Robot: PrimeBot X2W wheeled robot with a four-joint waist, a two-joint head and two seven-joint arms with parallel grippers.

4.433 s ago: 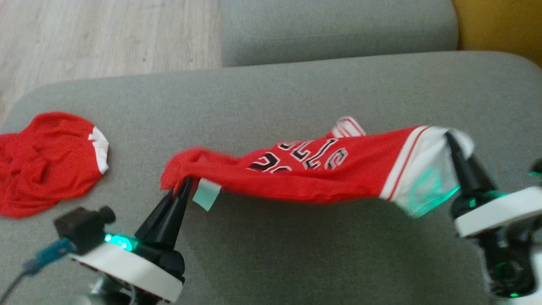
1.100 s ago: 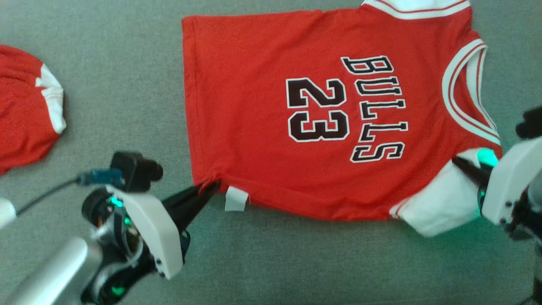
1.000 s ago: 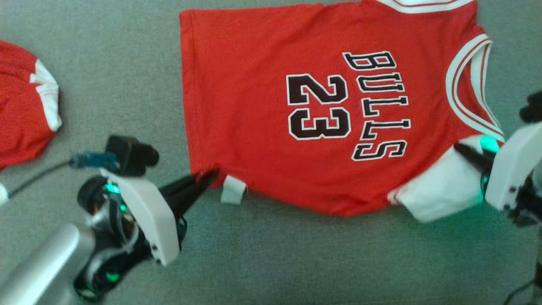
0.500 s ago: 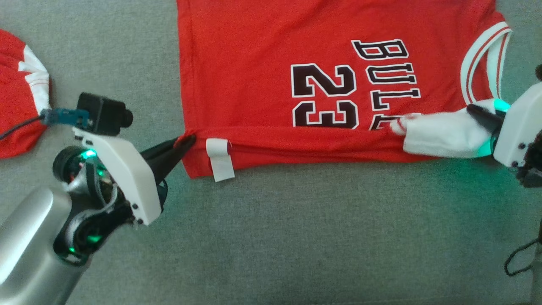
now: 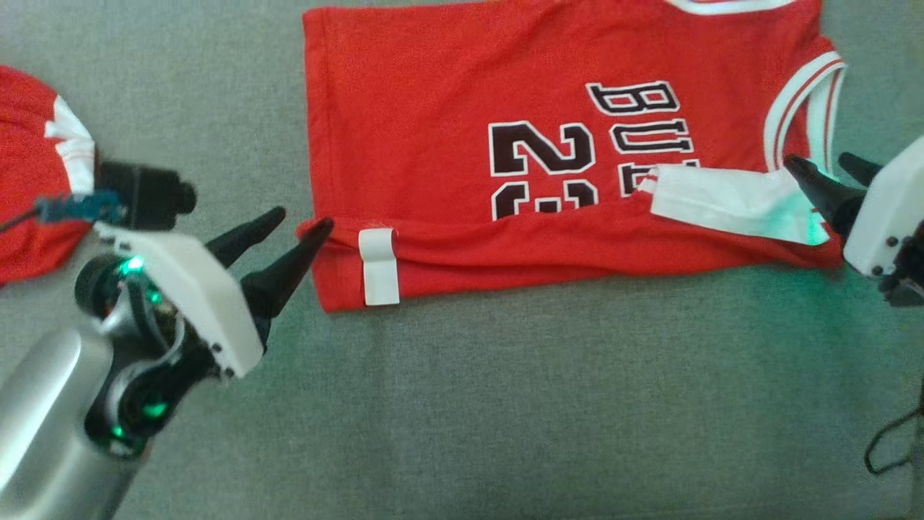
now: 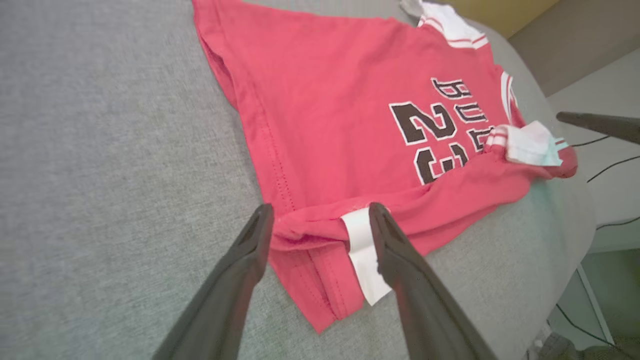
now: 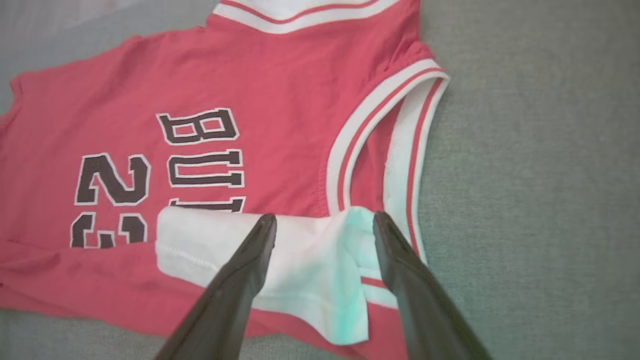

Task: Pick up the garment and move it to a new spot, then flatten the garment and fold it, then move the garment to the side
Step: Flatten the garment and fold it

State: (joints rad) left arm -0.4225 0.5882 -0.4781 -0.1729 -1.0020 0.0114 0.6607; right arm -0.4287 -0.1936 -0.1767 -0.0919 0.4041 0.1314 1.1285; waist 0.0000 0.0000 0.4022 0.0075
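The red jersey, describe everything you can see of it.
The red jersey is knit-looking fabric with black lettering, white striped trim and a white label. It lies flat on the grey cushion, its near edge and white sleeve folded over, partly hiding the print. The open left gripper and open right gripper straddle its ends.

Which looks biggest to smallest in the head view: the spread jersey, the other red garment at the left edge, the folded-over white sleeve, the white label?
1. jersey
2. other red garment, cut off by the frame, so only narrowly ahead
3. white sleeve
4. white label, clearly smallest
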